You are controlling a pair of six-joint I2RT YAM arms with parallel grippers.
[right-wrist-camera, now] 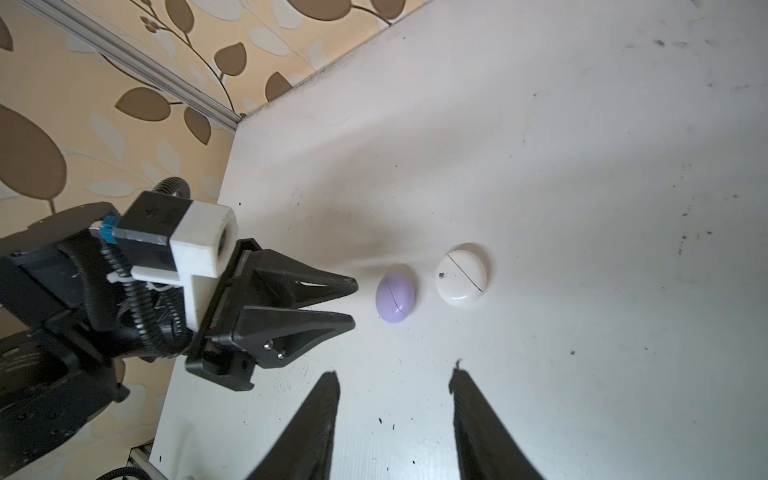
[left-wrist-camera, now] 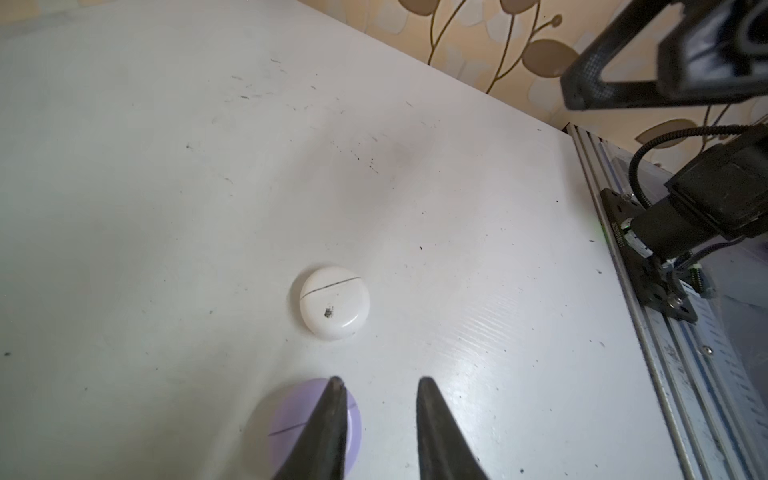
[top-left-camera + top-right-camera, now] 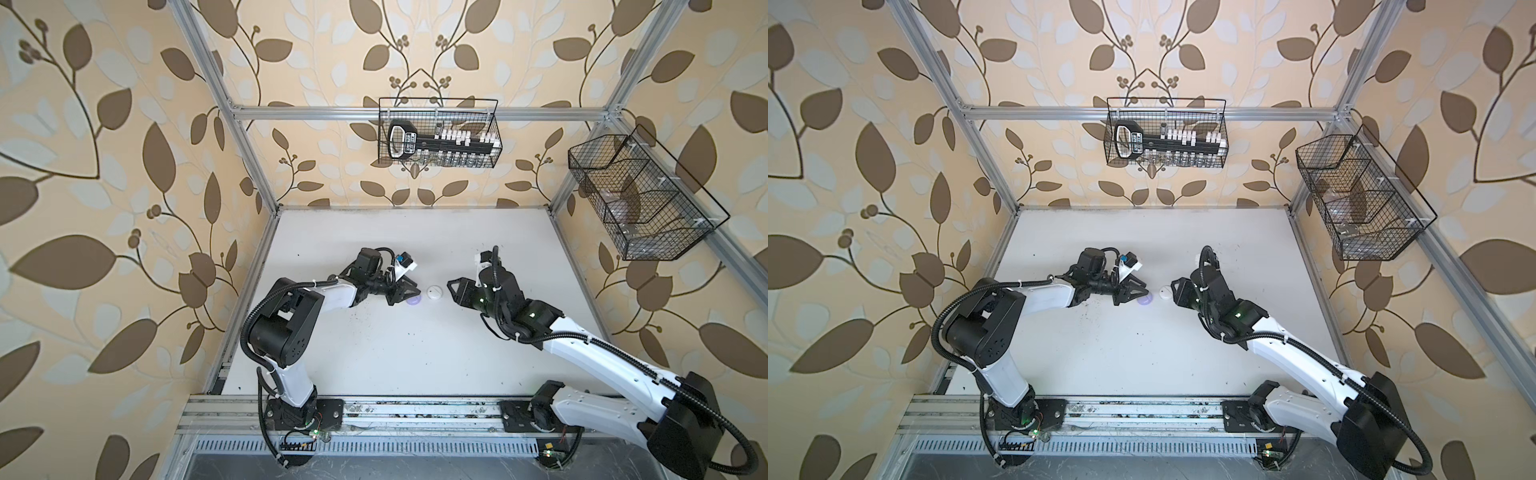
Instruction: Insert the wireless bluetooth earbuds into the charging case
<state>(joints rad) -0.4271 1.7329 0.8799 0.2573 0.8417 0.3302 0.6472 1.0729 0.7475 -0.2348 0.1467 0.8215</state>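
White table, scuffed, dark specks. Two round puck cases sit mid-table, just beside each other, not touching: lavender case on the left and slightly nearer, white case on the right. Both lids are shut, with the seam line visible on each in the wrist views. The white case has a small dark mark on its lid. No wireless bluetooth earbuds show in any view; cannot tell whether they are inside the closed cases.

Left gripper is just left of the lavender case with its tips pointing at it. Its jaws are parted by a narrow gap with nothing between them. The right wrist view shows the tips just short of the case; contact cannot be told.

Right gripper is just right of the white case, jaws wider apart, holding nothing, clear of both cases.

Both cases lie between the two grippers. Black wire baskets hang on the far wall and the right wall.
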